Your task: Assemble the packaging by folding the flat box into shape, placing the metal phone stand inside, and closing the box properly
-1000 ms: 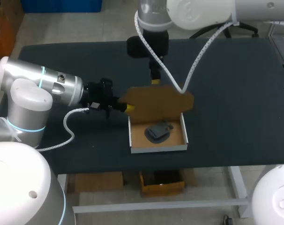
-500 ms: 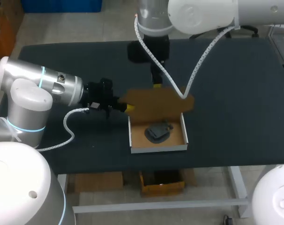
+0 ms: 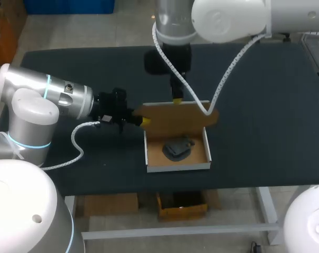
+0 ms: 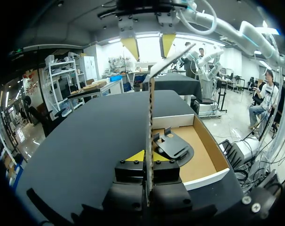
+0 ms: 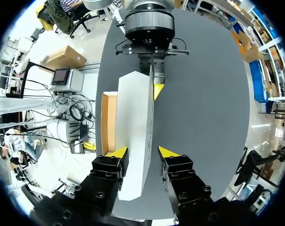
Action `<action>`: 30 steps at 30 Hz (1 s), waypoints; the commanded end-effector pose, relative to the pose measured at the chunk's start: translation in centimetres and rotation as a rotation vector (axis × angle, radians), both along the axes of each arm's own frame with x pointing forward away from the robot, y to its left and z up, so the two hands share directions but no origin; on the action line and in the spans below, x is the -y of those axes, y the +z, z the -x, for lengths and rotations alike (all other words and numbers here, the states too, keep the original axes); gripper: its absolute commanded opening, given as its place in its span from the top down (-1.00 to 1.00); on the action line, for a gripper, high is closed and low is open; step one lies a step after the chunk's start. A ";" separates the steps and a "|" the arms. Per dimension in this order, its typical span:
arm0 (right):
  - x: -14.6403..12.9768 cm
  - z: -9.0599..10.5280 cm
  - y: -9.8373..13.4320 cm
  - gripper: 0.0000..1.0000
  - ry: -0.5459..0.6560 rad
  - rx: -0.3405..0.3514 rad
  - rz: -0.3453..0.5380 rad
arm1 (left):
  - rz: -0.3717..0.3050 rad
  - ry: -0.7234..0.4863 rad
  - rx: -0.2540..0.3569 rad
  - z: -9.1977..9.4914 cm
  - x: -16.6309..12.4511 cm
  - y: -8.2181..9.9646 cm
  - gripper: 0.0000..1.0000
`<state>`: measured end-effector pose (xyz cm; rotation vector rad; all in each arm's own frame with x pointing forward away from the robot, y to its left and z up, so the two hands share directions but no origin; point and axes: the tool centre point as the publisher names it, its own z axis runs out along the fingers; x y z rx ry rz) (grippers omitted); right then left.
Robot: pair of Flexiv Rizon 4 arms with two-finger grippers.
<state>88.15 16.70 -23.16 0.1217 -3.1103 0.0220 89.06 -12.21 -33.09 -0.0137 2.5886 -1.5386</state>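
The box (image 3: 206, 153) lies in the middle of the table, white outside and brown inside, with its brown lid (image 3: 175, 117) standing up along the far side. The dark metal phone stand (image 3: 177, 148) lies inside the box. My left gripper (image 3: 143, 122) is shut on the lid's left edge. In the left wrist view the lid (image 4: 150, 113) shows edge-on between the left gripper (image 4: 149, 157), and the stand (image 4: 173, 147) rests in the box (image 4: 206, 157) beside it. My right gripper (image 3: 176, 99) straddles the lid's top edge, open; its fingers (image 5: 118, 152) flank the lid's white face (image 5: 135, 127), right gripper (image 5: 142, 152).
The black table (image 3: 265, 105) carries nothing else. Bare surface lies on both sides of the box and toward the front edge. A white cable from the right arm (image 3: 217, 79) hangs over the lid's right end.
My right gripper has come down and nearer, over the lid's top edge. The lid's top edge now sits a little lower. The left arm has not moved.
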 end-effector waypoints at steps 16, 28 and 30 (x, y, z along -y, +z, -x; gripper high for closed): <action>-0.3 0.8 -1.3 0.25 -0.004 -0.030 0.005 | 0.003 0.001 0.002 0.0 0.0 -0.2 1.00; -0.2 0.8 -2.2 0.22 -0.006 -0.059 0.006 | 0.003 0.001 0.002 0.0 0.0 -0.2 1.00; -0.2 0.8 -2.3 0.22 -0.006 -0.065 0.005 | 0.003 0.001 0.002 0.0 0.0 -0.2 1.00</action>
